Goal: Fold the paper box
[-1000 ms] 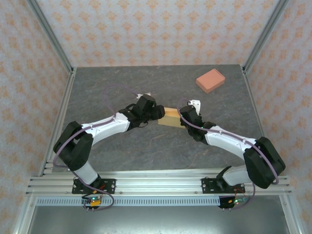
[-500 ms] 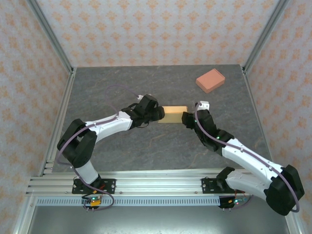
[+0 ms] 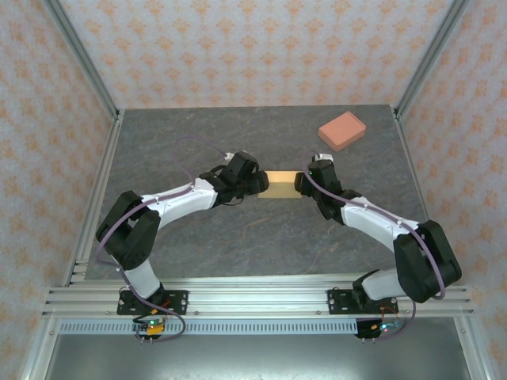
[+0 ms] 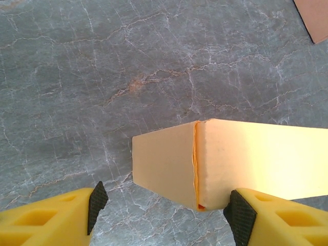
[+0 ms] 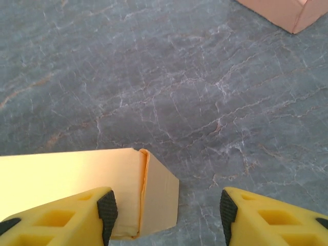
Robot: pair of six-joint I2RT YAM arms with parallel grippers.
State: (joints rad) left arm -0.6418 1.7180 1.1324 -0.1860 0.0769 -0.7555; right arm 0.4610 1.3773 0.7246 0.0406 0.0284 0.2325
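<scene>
The paper box [image 3: 283,184] is a tan, closed oblong lying flat on the grey table between my two grippers. My left gripper [image 3: 260,184] stands open at its left end. In the left wrist view the box's end [image 4: 164,164] sits between the jaws of the left gripper [image 4: 168,210], the right pad [image 4: 238,215] close against the box, the left pad [image 4: 97,205] well clear. My right gripper [image 3: 302,184] is open at the right end. In the right wrist view the box [image 5: 66,179] passes under the left pad [image 5: 106,212] of the right gripper [image 5: 166,212], the other pad [image 5: 227,212] apart.
A pink box [image 3: 342,131] lies at the back right of the table [image 3: 198,142], and its corner appears in the right wrist view [image 5: 287,13]. Metal frame posts and patterned walls bound the table on three sides.
My right gripper has opened and released the box's right end. The box, tilted a second ago, now lies level and straight. The left gripper has stayed open at the left end.
</scene>
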